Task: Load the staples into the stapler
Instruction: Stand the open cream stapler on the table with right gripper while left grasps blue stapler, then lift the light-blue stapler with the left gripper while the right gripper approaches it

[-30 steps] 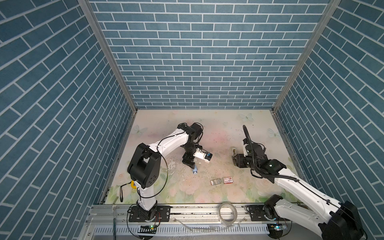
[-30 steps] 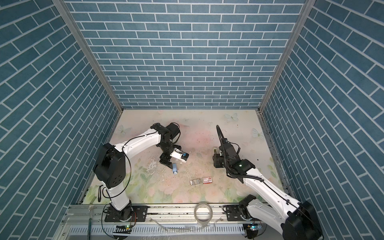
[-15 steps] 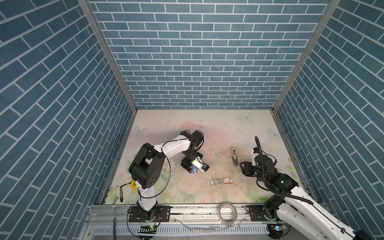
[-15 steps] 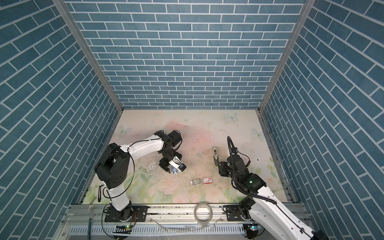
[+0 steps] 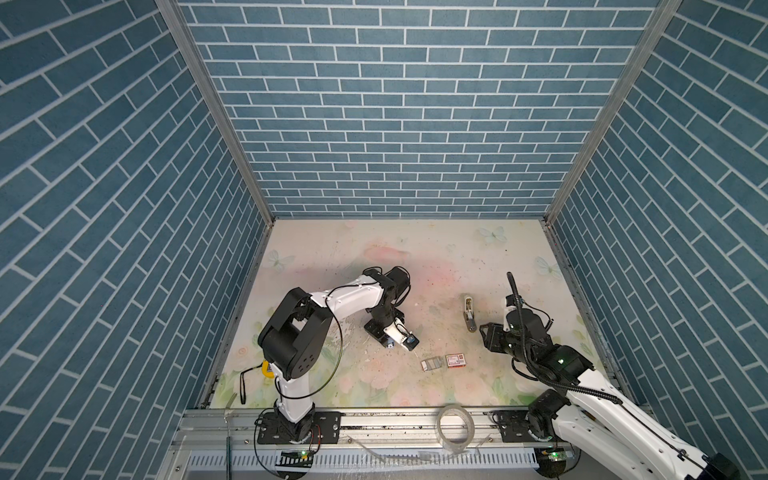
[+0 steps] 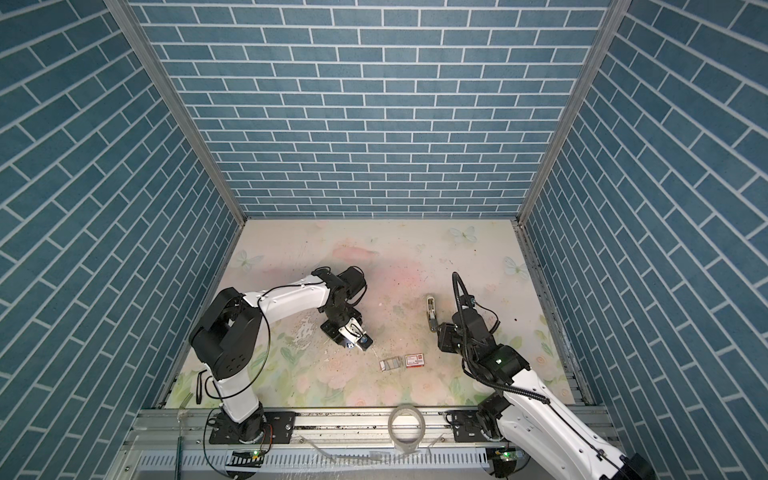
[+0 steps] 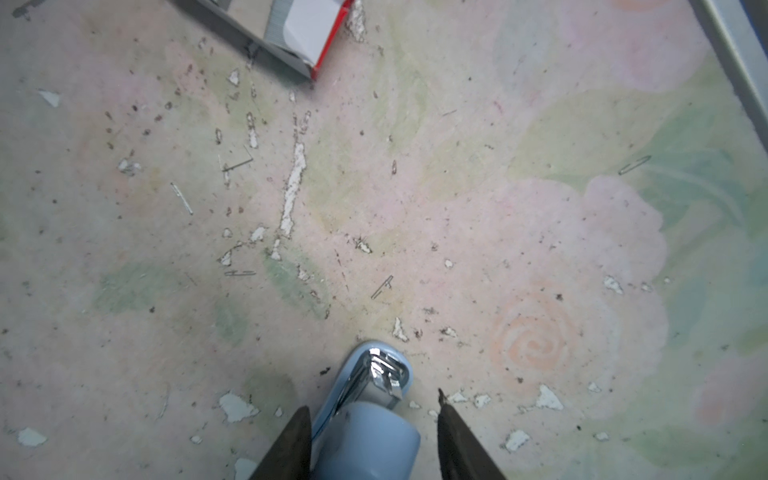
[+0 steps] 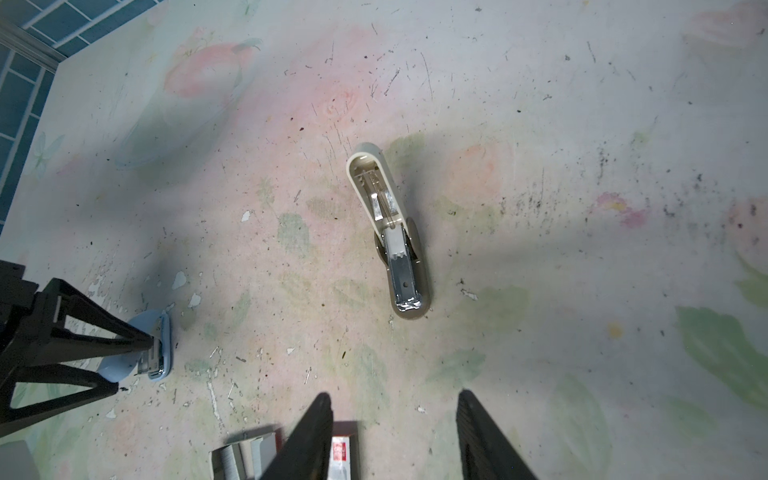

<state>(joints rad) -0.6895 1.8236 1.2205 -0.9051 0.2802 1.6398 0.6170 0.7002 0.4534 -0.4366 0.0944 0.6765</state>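
Blue brick-patterned walls (image 5: pixel 395 124) close in a worn, flower-printed surface (image 5: pixel 457 257) flecked with chipped paint and stray single staples.

Left of the middle, the left end effector (image 7: pixel 372 401) reaches down over a light blue stapler (image 7: pixel 370 444) lying on the surface. Its fingers (image 7: pixel 297 449) stand on either side of the stapler's body. One rests against it and the other is a little apart, so the stapler is straddled but not clamped.

On the right, the right end effector (image 8: pixel 394 395) hangs above the surface with its jaws spread and nothing between them.

Beyond it a beige stapler (image 8: pixel 390 232) lies alone, its top swung back so the metal magazine channel faces up.

The staples (image 8: pixel 226 459), grey ribbed strips, sit in an open tray near the front of the surface, between the two arms. Just beside the tray lies a white-and-red box (image 8: pixel 343 455), which one right finger partly covers in the right wrist view. The strips are well apart from both staplers.
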